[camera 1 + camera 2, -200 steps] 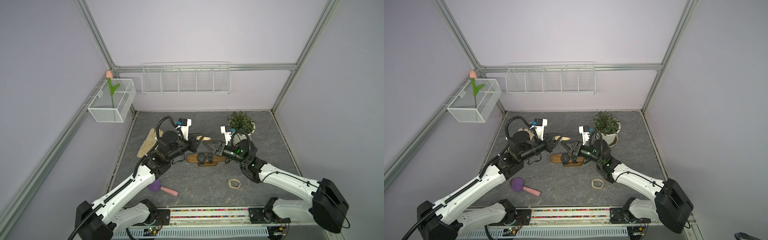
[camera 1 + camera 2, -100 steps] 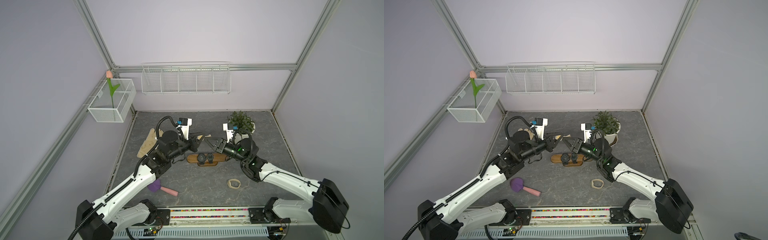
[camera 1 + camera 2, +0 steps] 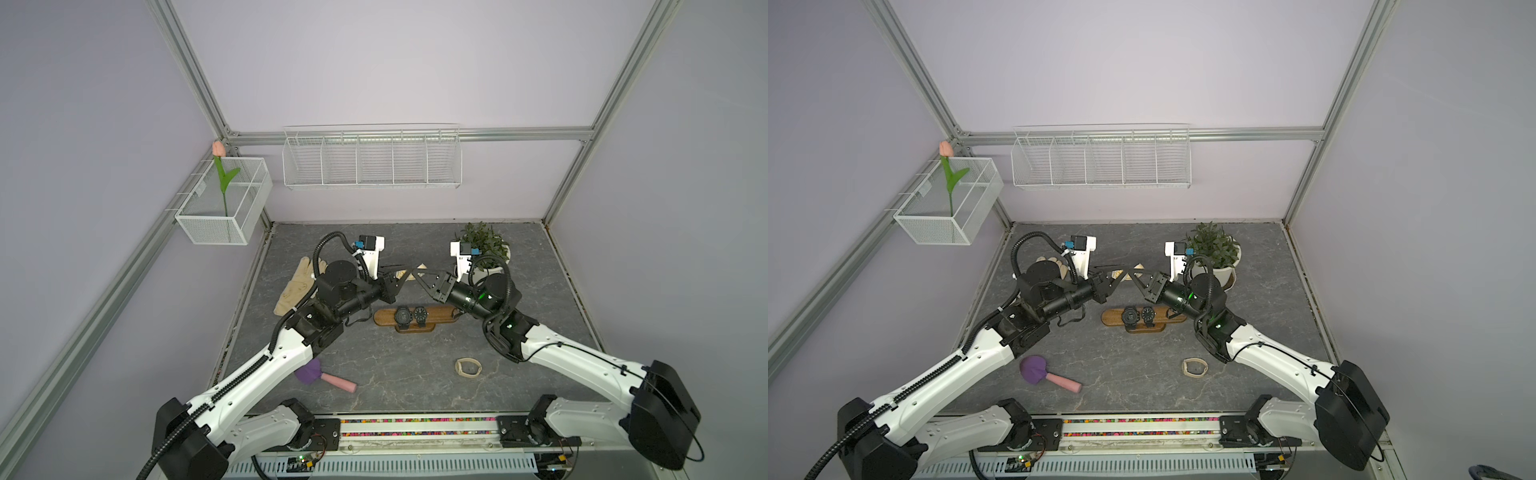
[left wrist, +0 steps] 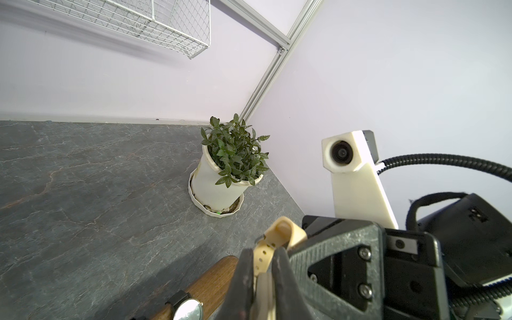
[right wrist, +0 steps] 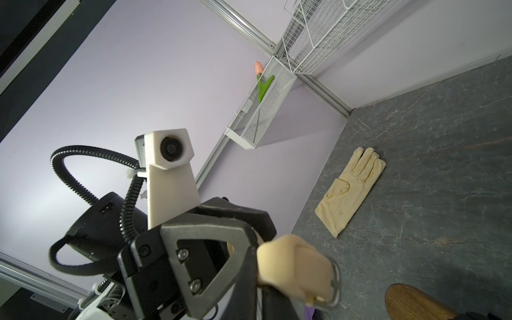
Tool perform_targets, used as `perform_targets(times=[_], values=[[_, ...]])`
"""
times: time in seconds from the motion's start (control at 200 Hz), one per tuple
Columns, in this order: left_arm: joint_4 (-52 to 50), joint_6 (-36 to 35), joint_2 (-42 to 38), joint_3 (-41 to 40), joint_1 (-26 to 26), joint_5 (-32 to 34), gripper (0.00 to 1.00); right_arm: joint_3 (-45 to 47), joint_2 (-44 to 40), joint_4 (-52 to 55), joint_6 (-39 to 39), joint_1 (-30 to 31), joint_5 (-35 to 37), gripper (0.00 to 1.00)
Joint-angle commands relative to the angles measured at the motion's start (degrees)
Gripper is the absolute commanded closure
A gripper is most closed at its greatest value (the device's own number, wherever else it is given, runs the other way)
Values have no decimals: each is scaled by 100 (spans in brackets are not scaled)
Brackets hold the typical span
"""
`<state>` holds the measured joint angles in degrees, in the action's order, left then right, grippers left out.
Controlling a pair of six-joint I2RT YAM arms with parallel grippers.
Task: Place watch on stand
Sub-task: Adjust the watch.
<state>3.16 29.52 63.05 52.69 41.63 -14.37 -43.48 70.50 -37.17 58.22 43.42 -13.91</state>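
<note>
A glove (image 3: pixel 297 282) is noted far left. The left gripper (image 4: pixel 261 273) is clamped on the cream watch (image 4: pixel 282 230), held aloft behind the stand (image 3: pixel 440 313); the right gripper (image 3: pixel 419 276) is closed, seemingly on the buckle end. The strap is best spread and lowered onto bare wood beside two dark watches (image 3: pixel 409 315). Grey stone-patterned worktop (image 3: pixel 395 374), lilac walls (image 3: pixel 374 62).

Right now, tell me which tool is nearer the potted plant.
Right. The right tool grips the cream watch from the potted plant's side. The left tool holds the same watch from the opposite side, so it lies farther from the plant.
</note>
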Motion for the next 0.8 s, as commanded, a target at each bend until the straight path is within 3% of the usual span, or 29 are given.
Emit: perform_targets(times=[0.0,0.085,0.205,0.38,0.545,0.715,0.795], values=[[72,63,-9,-28,12,-106,87,-160,-166,67,-38,-60,50,93],[-37,34,-114,-44,12,-5,54,-130,-306,195,-2,-205,-88,93],[-103,-86,-361,-156,12,200,39,-34,-601,499,163,-601,-519,93],[-209,-191,-616,-279,12,485,34,59,-994,1161,265,-1192,-1380,93],[-254,-312,-643,-263,12,317,35,-160,-1092,2022,167,-1613,-2498,93],[-56,-500,-540,-250,12,-524,30,-652,-1049,3558,-412,-1825,-3450,93],[56,-543,-449,-222,13,-1118,26,-852,-999,3730,-434,-1866,-3839,93]])
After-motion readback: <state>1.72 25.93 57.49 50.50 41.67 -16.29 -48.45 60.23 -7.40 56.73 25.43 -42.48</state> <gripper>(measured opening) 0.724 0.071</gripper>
